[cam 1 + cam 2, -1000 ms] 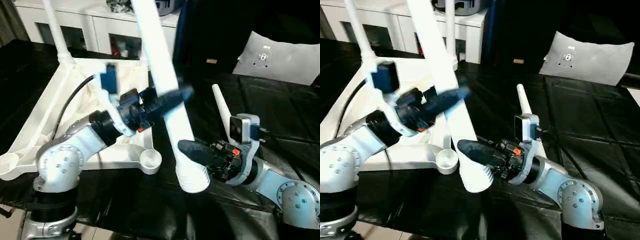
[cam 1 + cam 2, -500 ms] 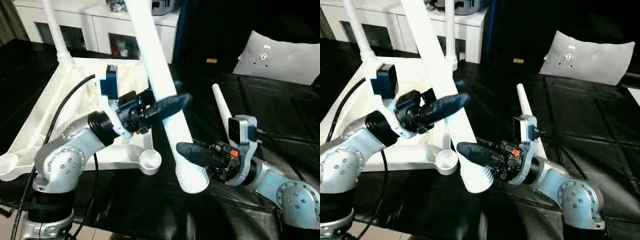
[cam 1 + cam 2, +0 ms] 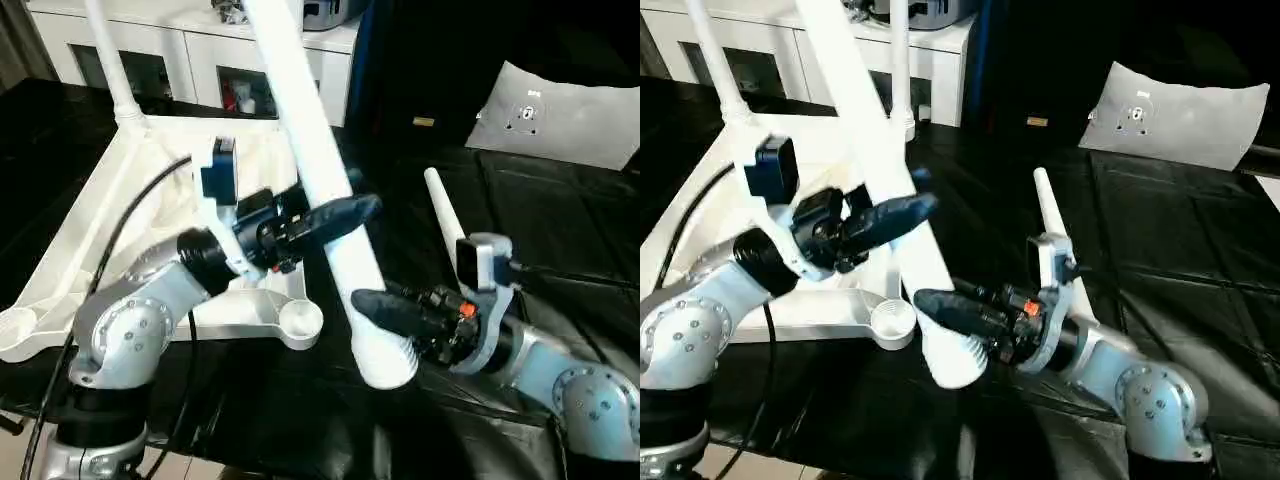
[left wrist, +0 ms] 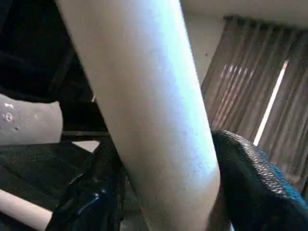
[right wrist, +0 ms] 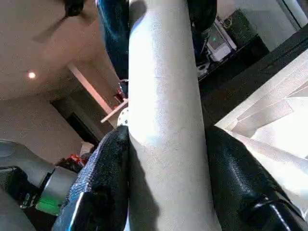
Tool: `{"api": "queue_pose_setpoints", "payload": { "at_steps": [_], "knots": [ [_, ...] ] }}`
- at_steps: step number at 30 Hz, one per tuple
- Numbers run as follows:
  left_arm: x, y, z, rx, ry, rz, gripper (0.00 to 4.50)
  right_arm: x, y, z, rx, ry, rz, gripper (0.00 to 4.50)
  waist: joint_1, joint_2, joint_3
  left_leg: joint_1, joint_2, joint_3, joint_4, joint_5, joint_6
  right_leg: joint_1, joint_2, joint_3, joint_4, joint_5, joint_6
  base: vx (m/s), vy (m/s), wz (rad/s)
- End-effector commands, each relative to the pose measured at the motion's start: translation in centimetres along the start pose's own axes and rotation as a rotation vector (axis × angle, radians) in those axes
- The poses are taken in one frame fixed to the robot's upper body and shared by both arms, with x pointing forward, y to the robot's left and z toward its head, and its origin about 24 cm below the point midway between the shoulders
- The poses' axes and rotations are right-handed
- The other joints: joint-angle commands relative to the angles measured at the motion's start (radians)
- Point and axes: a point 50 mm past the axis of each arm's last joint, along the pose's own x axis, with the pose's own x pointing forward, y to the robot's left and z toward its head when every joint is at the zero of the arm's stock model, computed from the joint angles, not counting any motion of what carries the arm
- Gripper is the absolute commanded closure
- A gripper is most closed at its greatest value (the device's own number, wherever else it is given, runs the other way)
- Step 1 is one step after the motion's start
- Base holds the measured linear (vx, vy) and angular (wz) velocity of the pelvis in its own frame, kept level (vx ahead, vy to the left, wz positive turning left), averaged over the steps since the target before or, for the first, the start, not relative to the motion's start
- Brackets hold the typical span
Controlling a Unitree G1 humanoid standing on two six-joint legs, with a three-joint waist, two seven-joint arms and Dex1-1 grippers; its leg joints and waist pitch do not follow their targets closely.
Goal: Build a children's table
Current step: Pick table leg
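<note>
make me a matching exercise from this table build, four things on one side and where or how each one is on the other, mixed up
Things:
1. held leg
2. loose leg
3. table top
4. cushion-like panel

States:
a. lies on the black cover beyond the right gripper
b. upside down, ribbed underside showing, near corner socket empty
c. tilted, gripped between both grippers, the left gripper higher up
d. grey-white, at the far right

Pairs: 1-c, 2-a, 3-b, 4-d

Indoor room, lab-like: counter (image 3: pixel 560 215) draped in black sheeting, white glass-door cabinet (image 3: pixel 190 60) behind, brown curtains (image 4: pixel 250 106), recessed ceiling light (image 5: pixel 32 75).
</note>
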Motion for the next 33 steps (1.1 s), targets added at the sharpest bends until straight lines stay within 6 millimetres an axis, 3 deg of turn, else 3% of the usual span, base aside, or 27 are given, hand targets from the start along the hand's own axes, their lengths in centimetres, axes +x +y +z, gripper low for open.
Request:
{"api": "queue_pose_setpoints", "payload": {
  "at_steps": [1, 11, 17, 20, 28, 33],
  "knots": [
    [-0.4, 0.6, 0.3, -0.039, -0.012, 0.065, 2.07, 0.2, 0.3, 0.6, -0.04, -0.019, 0.023, 2.6, -0.001, 0.003, -0.055, 0.026, 0.05, -0.013, -0.067, -0.19, -0.059, 0.013, -0.101, 0.038, -0.089, -0.113, -0.135, 0.0, 0.0, 0.0],
    [-0.3, 2.2, 0.0, -0.164, -0.063, 0.287, 2.22, 0.6, -0.5, 1.2, -0.114, -0.018, -0.06, 2.6, -0.001, -0.001, -0.056, 0.025, 0.05, -0.013, -0.065, -0.187, -0.064, 0.016, -0.101, 0.041, -0.092, -0.123, -0.113, 0.0, 0.0, 0.0],
    [-0.5, 3.8, 0.9, -0.191, -0.117, 0.448, 2.22, 1.0, -2.1, 1.7, -0.189, -0.012, -0.205, 2.6, -0.003, -0.002, -0.059, 0.023, 0.046, -0.015, -0.063, -0.148, -0.064, 0.02, -0.096, 0.038, -0.087, -0.047, -0.1, 0.0, 0.0, 0.0],
    [-0.7, 4.5, 1.0, -0.184, -0.117, 0.519, 2.22, 1.2, -3.2, 2.0, -0.228, -0.018, -0.305, 2.6, -0.007, 0.003, -0.062, 0.025, 0.046, -0.014, -0.061, -0.137, -0.069, 0.02, -0.095, 0.038, -0.083, -0.014, -0.094, 0.0, 0.0, 0.0],
    [-0.7, 4.4, 0.3, -0.206, -0.102, 0.537, 2.22, 1.6, -4.3, 2.1, -0.277, 0.003, -0.378, 2.6, -0.006, 0.001, -0.063, 0.025, 0.049, -0.014, -0.061, -0.127, -0.066, 0.023, -0.094, 0.036, -0.076, 0.06, -0.107, 0.0, 0.0, 0.0],
    [-0.8, 4.4, -0.8, -0.214, -0.048, 0.535, 2.22, 1.7, -4.4, 1.8, -0.284, 0.018, -0.369, 2.6, -0.007, 0.002, -0.061, 0.026, 0.049, -0.013, -0.063, -0.144, -0.06, 0.022, -0.096, 0.038, -0.081, 0.017, -0.106, 0.0, 0.0, 0.0]
  ]
}}
